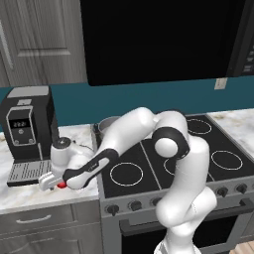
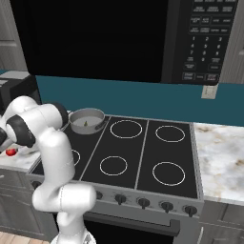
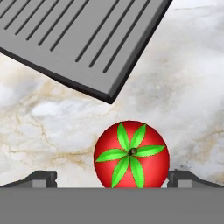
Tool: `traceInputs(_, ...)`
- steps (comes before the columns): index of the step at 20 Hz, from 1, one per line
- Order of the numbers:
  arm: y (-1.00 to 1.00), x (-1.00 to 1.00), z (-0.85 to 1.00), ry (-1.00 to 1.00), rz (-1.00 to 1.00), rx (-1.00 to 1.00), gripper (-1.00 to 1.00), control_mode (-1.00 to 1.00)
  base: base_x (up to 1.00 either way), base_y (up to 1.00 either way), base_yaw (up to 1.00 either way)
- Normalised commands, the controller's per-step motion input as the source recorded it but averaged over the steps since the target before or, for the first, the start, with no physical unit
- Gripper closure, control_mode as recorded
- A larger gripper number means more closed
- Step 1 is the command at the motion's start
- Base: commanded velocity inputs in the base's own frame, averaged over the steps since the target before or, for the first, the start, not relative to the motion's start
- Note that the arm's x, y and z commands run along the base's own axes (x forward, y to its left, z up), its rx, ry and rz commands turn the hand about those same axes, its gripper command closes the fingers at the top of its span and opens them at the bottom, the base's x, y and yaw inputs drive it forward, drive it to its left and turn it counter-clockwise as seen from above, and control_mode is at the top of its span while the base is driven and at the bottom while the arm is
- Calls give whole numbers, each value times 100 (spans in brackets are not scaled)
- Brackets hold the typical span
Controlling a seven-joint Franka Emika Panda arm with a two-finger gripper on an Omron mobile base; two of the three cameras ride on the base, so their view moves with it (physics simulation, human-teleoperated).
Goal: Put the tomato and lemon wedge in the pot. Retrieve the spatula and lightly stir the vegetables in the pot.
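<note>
Hovering low over the tomato point(image 3: 131, 155), which sits on the marble counter point(image 3: 183, 87) just beside the coffee machine's tray point(image 3: 83, 39), the spread fingers point(image 3: 43, 178) could nudge it rolling if they close off-centre.

marble counter point(image 3: 52, 118), tomato point(image 3: 131, 154), coffee machine point(image 1: 27, 131)

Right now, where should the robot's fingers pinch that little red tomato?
Probably across its round middle, coming straight down from above. The tomato sits stem-up on the marble counter, and the open gripper already has a fingertip on either side, so closing should catch its widest part.
</note>
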Motion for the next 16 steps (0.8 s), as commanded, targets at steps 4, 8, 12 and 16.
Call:
traceInputs(4,-9,10,0,3,0,0,-100,-100,0,0,0)
traceInputs(8,-9,25,0,7,0,0,-100,-100,0,0,0)
traceInputs(12,-3,14,0,9,0,0,-100,-100,0,0,0)
traceInputs(16,3,0,-3,8,0,0,-100,-100,0,0,0)
